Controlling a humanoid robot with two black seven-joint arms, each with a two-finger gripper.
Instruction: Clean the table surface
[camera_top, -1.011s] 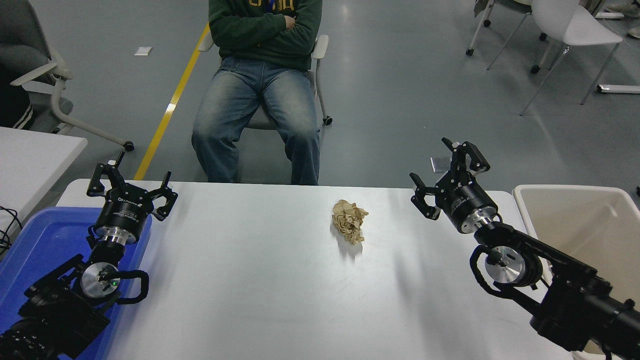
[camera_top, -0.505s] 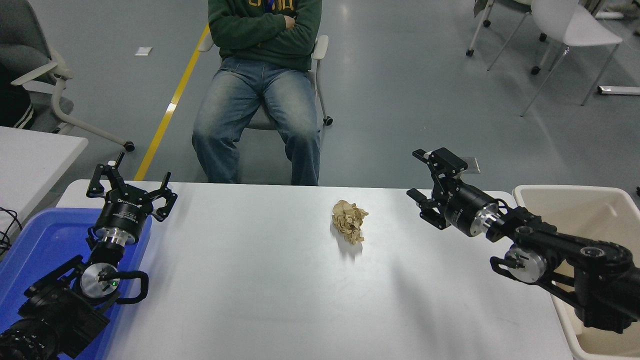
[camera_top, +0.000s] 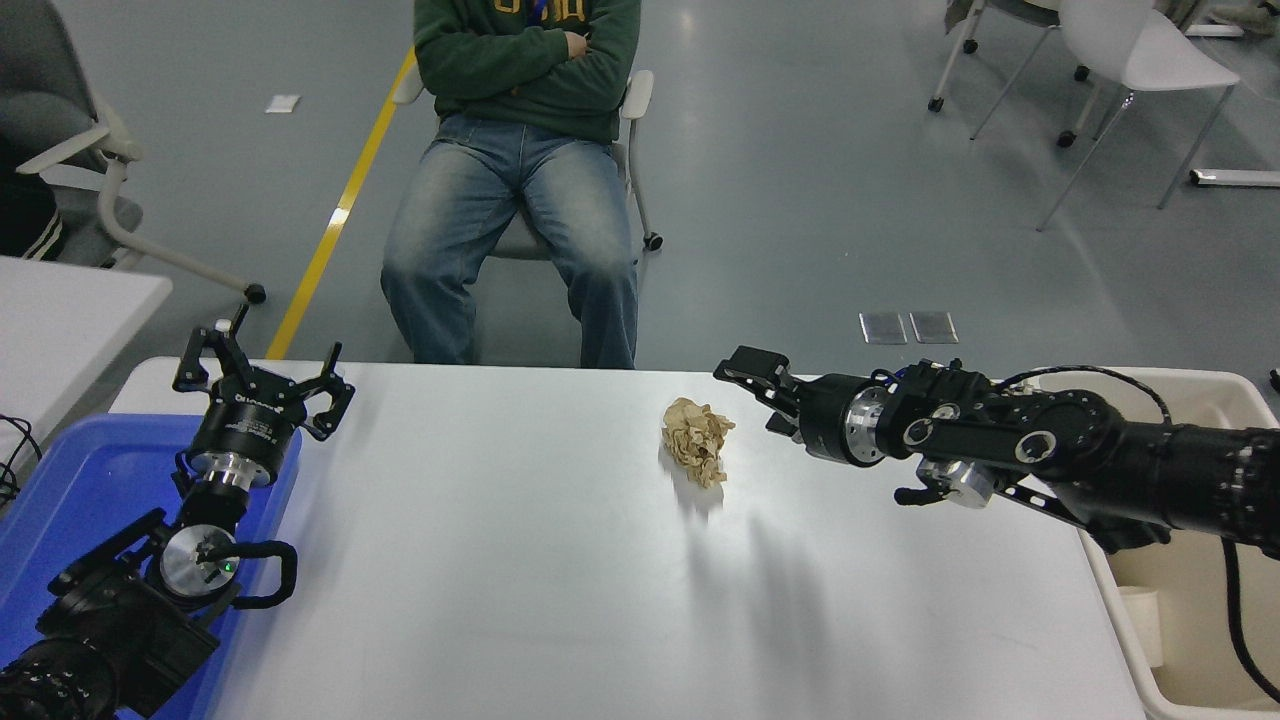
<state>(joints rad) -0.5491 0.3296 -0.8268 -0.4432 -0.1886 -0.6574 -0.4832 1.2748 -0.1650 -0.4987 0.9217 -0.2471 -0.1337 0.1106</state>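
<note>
Head view: right gripper spread open beside crumpled paper on table surface; beige bin holds a white cup.

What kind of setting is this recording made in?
Probably a robotics lab or test space in an office-like hall: a grey floor with a yellow line, wheeled office chairs, and a seated person watching across the white table surface.

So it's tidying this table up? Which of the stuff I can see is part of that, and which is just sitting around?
Part of the job:
- table surface
- crumpled brown paper lying on it
- right gripper, close beside the paper
- beige bin at the table's right end, probably for rubbish

Just around:
- blue tray
- left gripper, parked
- seated person
- white chair
</note>
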